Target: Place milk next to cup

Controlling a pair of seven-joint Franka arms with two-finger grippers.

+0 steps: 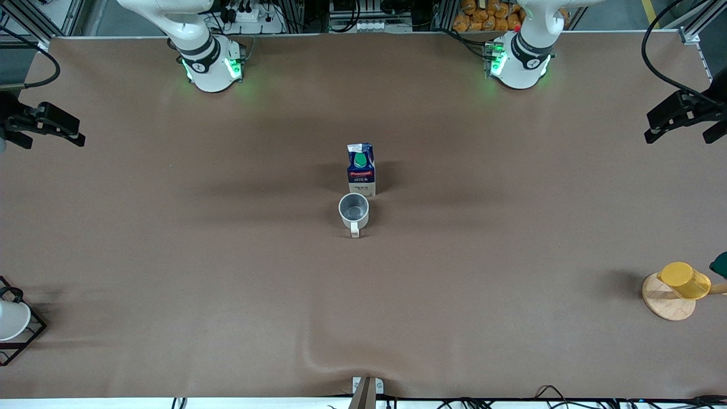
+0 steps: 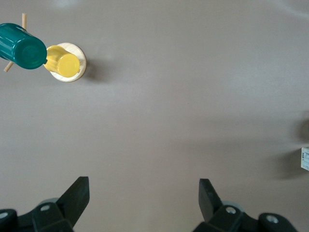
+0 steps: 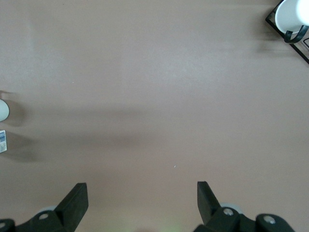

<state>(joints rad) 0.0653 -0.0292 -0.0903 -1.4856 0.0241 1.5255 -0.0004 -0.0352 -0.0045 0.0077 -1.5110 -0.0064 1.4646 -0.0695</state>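
The small dark-blue gable-top milk carton (image 1: pixel 361 170), marked with a red label band and a round green cap, was seen standing upright near the middle of the brown table (image 1: pixel 170 255). The pale grey-beige ceramic mug (image 1: pixel 354 209) was set just beside it, nearer to the front camera, with its small loop handle turned toward that camera; whether the two touched could not be told.

The right arm was held waiting while the left arm was drawing away toward its own side, apart from these things. The left gripper (image 2: pixel 144 197) was over bare table toward the left arm's end, its black fingers (image 2: pixel 77 195) spread wide with nothing between them. The right gripper (image 3: pixel 142 198) was held over bare table toward the right arm's end, its fingers (image 3: pixel 206 197) spread and empty.

A yellow plastic cup (image 1: pixel 684 280) was seen on a round wooden stand (image 1: pixel 667 304) at the left arm's end, beside a dark-green cup (image 2: pixel 20 46). A white cup (image 3: pixel 291 13) in a black wire frame (image 1: pixel 25 335) stood at the right arm's end.
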